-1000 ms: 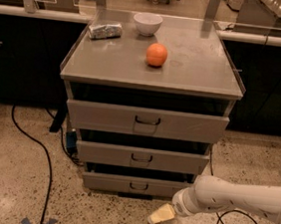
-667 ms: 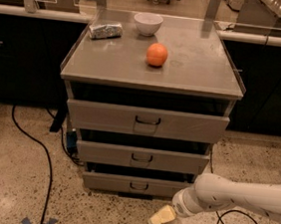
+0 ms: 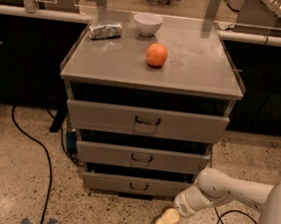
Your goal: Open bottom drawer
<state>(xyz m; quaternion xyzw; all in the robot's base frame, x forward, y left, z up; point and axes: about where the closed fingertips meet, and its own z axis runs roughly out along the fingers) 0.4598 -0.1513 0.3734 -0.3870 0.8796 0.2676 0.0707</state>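
The bottom drawer (image 3: 138, 185) is the lowest of three grey drawer fronts in the metal cabinet (image 3: 195, 65). It has a small dark loop handle (image 3: 138, 186) at its middle, and its front sits about flush with the cabinet. My gripper (image 3: 166, 221) is cream-coloured and hangs low over the floor. It is below and to the right of the bottom drawer's handle, apart from the drawer, and points down-left. My white arm (image 3: 232, 190) reaches in from the right edge.
The middle drawer (image 3: 141, 157) and the top drawer (image 3: 147, 121) are above. On the cabinet top are an orange (image 3: 157, 54), a white bowl (image 3: 148, 23) and a foil packet (image 3: 105, 30). Black cables (image 3: 41, 148) lie on the speckled floor at left and right.
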